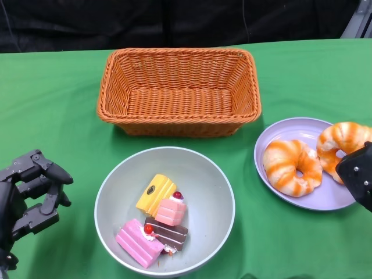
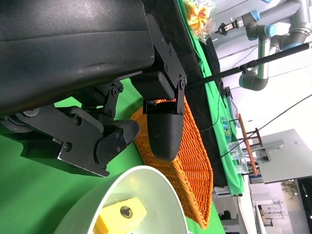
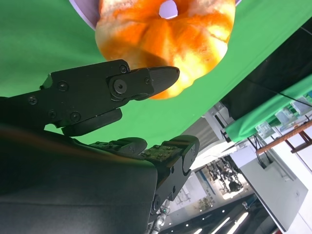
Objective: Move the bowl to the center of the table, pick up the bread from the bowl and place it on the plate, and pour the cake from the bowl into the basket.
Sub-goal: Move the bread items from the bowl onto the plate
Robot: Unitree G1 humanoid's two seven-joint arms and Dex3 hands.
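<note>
Bearing no readable writing, yellow cake [image 1: 155, 193] shows a dark round emblem.

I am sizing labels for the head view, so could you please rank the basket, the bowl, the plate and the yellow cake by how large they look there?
1. basket, largest.
2. bowl, somewhat smaller; it lies nearer the camera, so its true size is unsure.
3. plate, though the right hand and the picture's edge hide part of it.
4. yellow cake, clearly smallest.
</note>
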